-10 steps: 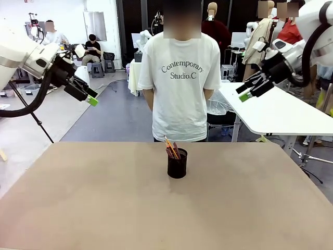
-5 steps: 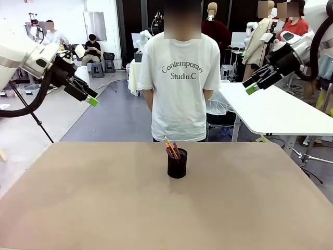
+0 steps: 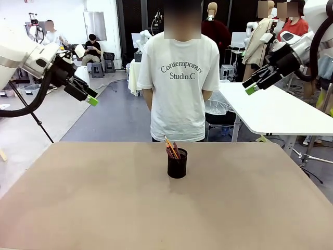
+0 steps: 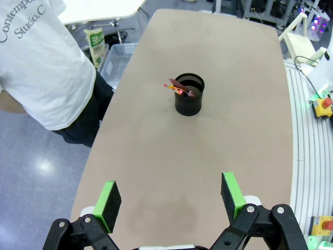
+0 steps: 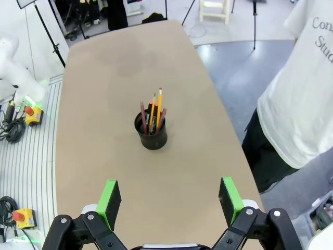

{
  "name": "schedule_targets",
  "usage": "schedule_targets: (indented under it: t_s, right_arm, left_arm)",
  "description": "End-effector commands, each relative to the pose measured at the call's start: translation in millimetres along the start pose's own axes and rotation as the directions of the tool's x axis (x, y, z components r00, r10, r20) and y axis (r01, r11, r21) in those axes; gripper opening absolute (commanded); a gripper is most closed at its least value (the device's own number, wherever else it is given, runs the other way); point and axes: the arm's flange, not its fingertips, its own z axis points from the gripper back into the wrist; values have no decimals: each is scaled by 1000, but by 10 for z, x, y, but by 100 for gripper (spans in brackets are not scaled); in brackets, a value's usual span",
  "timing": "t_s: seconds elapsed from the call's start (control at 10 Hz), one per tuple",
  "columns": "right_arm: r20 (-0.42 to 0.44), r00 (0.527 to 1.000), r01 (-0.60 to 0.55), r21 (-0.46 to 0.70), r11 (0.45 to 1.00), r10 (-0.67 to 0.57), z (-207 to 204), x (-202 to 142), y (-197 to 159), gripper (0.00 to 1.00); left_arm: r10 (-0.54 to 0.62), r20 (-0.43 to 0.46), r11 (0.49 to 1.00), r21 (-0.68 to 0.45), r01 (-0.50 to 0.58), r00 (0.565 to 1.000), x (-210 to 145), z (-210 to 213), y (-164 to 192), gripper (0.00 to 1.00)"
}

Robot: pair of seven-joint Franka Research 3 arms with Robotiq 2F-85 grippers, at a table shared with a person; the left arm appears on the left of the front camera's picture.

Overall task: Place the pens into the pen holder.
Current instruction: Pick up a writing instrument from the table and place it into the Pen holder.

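The black mesh pen holder (image 3: 177, 163) stands on the brown table near its far middle, and the pens (image 3: 171, 149) stick out of its top. It also stands in the left wrist view (image 4: 189, 95) and the right wrist view (image 5: 152, 132), where a yellow-orange pencil (image 5: 158, 105) and a dark red pen (image 5: 142, 115) lean inside it. My left gripper (image 3: 91, 98) hangs high at the left, open and empty (image 4: 171, 198). My right gripper (image 3: 251, 88) is raised at the upper right, open with nothing in it (image 5: 169, 199).
A person in a white T-shirt (image 3: 179, 78) stands at the table's far edge, right behind the holder. A white table (image 3: 276, 112) is at the back right. The brown tabletop (image 3: 104, 203) is bare around the holder.
My right gripper has risen and drawn back to the right. The left arm, the holder and the pens have not moved.
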Motion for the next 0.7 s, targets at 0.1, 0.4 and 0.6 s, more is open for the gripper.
schedule_targets:
  t_s: [0.1, 0.4, 0.6]
  right_arm:
    - [-1, 1000, -1, 2, 1000, 1, 2, 11, 14, 100]
    - [-1, 1000, -1, 2, 1000, 1, 2, 11, 14, 100]
    - [-1, 1000, -1, 2, 1000, 1, 2, 11, 14, 100]
  left_arm:
    - [-11, -2, 1000, 3, 11, 1000, -14, 13, 14, 100]
    - [-11, -2, 1000, 3, 11, 1000, -14, 13, 14, 100]
    - [-11, -2, 1000, 3, 11, 1000, -14, 13, 14, 100]
